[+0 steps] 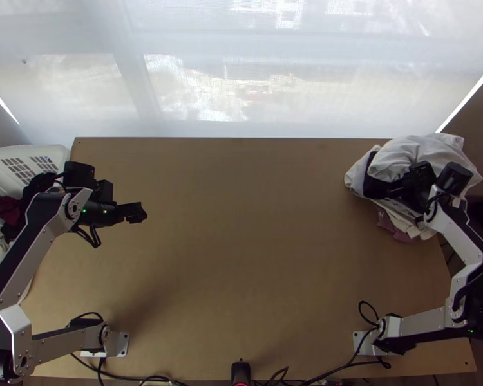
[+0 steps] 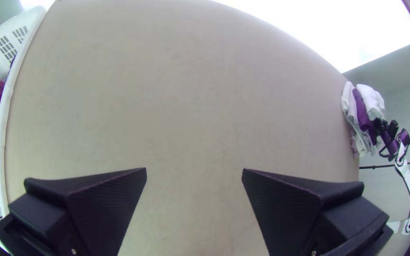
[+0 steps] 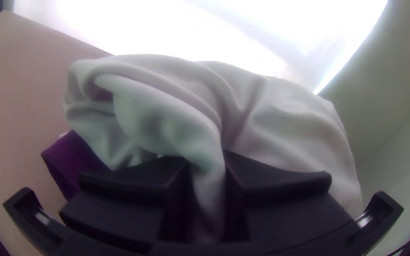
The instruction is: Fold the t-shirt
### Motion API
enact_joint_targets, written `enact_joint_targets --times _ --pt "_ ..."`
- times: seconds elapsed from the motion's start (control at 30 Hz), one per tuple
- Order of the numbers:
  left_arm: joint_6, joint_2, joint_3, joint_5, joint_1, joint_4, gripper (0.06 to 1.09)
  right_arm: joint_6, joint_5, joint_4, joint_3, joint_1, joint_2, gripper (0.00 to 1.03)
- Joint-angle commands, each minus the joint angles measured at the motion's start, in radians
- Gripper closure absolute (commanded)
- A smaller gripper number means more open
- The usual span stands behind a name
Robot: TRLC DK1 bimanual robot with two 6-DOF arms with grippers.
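at the right edge of the tabletop (image 1: 241, 257), your right gripper (image 1: 396, 188) pinches soft, rumpled white cloth (image 3: 167, 114); over the tabletop's left, your left gripper (image 1: 136, 212) points inward, wide open, empty.

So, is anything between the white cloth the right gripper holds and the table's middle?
Nothing visible stands between the white cloth, pinched in the right gripper, and the middle of the table.

Basket (image 1: 32, 152) left of table (image 1: 241, 257) — cloth pile (image 1: 425, 149) on far-right corner.
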Motion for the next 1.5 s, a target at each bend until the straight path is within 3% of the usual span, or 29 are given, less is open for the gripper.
enact_joint_targets --times 0.0,0.1,0.2,0.4,0.6,0.8,1.03,1.23,1.47 --pt "-0.005 -0.003 -0.008 0.001 0.007 0.006 0.11 0.035 0.005 -0.011 -0.036 0.021 0.002 0.45" --pt "-0.011 -0.003 -0.011 0.001 0.007 0.012 0.11 0.056 0.009 -0.018 -0.062 0.021 -0.039 0.18" --pt "-0.015 -0.001 -0.017 0.002 0.007 0.020 0.11 0.076 0.009 -0.026 -0.099 0.020 -0.096 0.05" --pt "-0.019 -0.007 -0.034 0.002 0.007 0.024 0.11 0.154 0.009 -0.046 -0.106 0.011 -0.295 0.05" --pt "-0.019 -0.018 -0.063 0.002 0.007 0.030 0.11 0.263 0.009 -0.080 0.052 0.031 -0.378 0.05" --pt "-0.022 -0.032 -0.080 0.002 0.008 0.032 0.11 0.355 0.011 -0.110 0.274 0.055 -0.196 0.05" --pt "-0.019 -0.050 -0.114 0.002 0.022 0.032 0.11 0.355 0.049 -0.103 0.426 0.061 0.119 0.05" --pt "-0.022 -0.061 -0.132 0.002 0.028 0.032 0.11 0.354 0.061 -0.090 0.378 0.035 0.282 0.05" --pt "-0.020 -0.060 -0.132 0.001 0.039 0.023 0.11 0.342 0.066 0.031 0.180 0.023 0.341 0.05"
